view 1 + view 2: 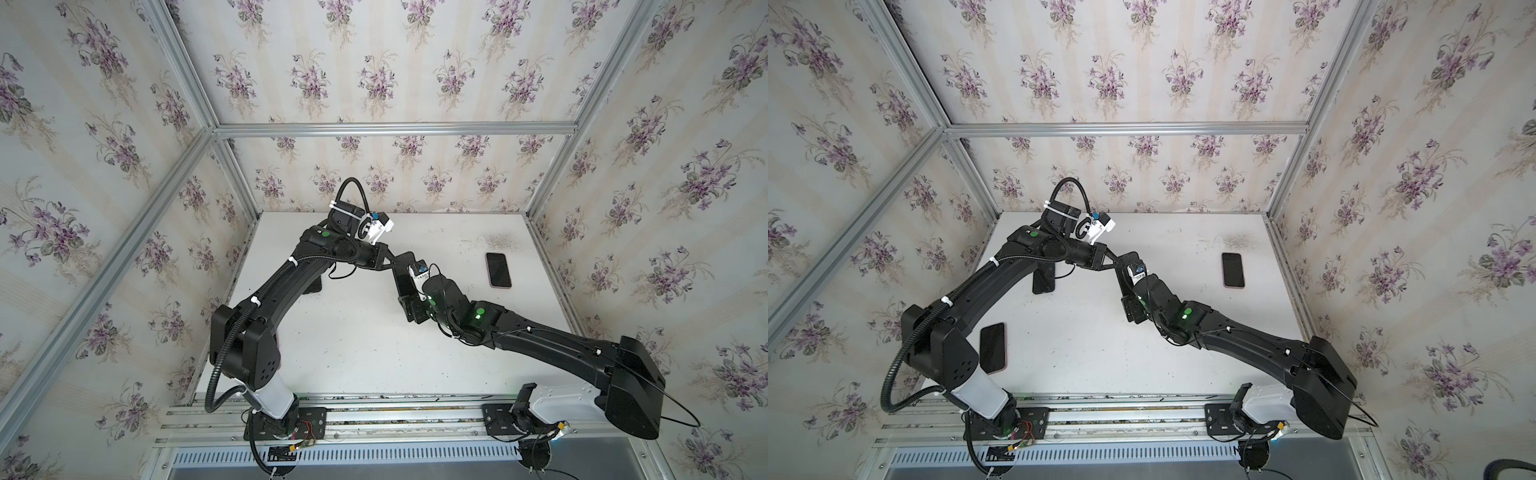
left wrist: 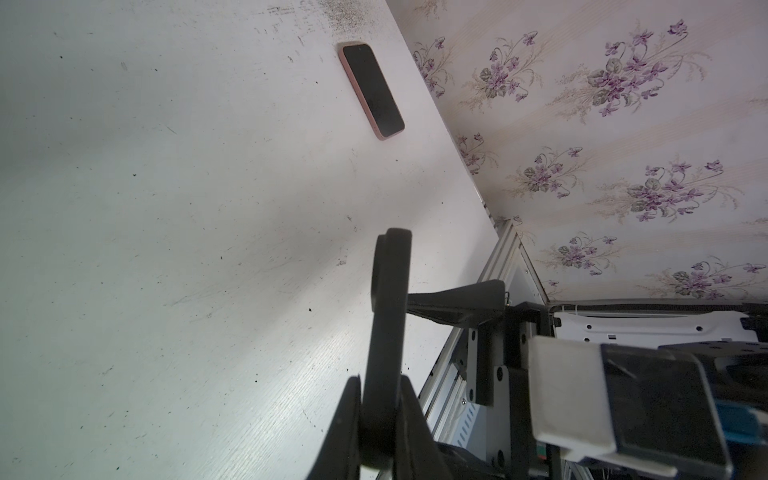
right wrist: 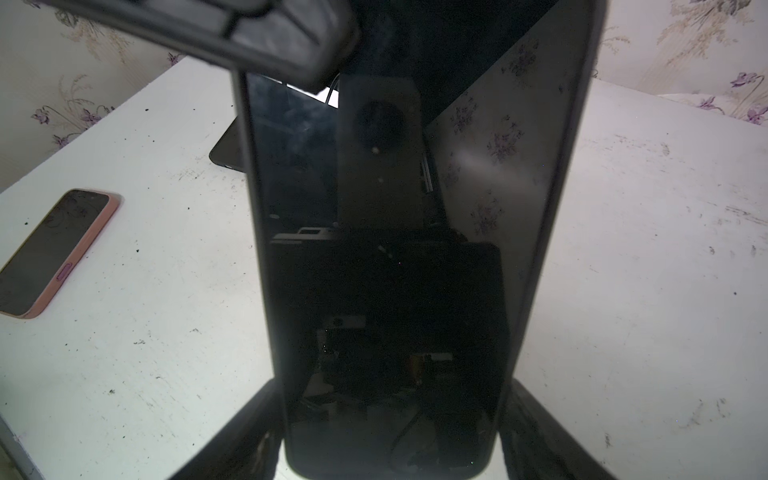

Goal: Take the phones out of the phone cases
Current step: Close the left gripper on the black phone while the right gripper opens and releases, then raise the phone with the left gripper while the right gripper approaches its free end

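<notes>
The phone (image 3: pixel 374 270) sits in its black phone case (image 3: pixel 254 208), lifted above the middle of the table (image 1: pixel 353 353). The right gripper (image 3: pixel 392 386) has its fingers (image 3: pixel 249 440) wide, pressed on both long sides of the case at the lower end. The left gripper (image 2: pixel 380 382) has its fingers (image 2: pixel 345 415) closed narrow on the case edge at the upper corner.

On the table lie two phones in pink cases, one near the right wall (image 1: pixel 498 270) and one beside the left arm's base (image 1: pixel 992 348). One flat black thing (image 1: pixel 1044 278) lies partly under the left arm (image 1: pixel 291 282); whether it is a phone or a case I cannot tell.
</notes>
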`<state>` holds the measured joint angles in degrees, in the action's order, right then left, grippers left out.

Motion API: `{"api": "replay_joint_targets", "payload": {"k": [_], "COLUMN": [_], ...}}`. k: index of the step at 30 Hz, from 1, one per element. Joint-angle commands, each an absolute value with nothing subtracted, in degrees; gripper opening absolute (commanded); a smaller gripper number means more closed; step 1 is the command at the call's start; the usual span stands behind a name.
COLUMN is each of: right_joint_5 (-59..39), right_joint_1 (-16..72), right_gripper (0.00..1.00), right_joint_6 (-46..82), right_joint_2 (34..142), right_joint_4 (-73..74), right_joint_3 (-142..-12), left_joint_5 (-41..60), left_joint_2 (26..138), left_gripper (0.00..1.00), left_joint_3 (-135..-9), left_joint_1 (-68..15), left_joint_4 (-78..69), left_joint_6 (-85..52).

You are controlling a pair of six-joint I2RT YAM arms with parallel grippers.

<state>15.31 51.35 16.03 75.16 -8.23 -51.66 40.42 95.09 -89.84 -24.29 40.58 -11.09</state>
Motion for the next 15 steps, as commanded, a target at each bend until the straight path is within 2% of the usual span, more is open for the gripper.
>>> {"api": "replay_joint_targets", "payload": {"k": [1,7,15], "right_joint_5": [16.7,16.5,18.2], "right_joint_1": [51.5,51.5,51.4], "right_gripper": [0.77,0.93,0.98], "right_joint_6": [15.4,19.0,25.5], "right_joint_2": [74.4,71.9,67.5], "right_joint_4": [-4.6,-4.7,-7.7], "right_joint_3": [-52.3,-53.3,-56.2], "left_joint_5": [39.2,36.7,37.1], "left_joint_2": [93.9,91.2,88.4], "left_gripper": [0.00,0.00,0.00], "left_joint_3": [-91.6,-94.0,-98.1], "left_joint_1": [-23.6,-19.9,-14.1], "left_joint_4": [40.8,37.2,29.6], "left_joint_6": [-14.0,-21.1,-32.6]}}
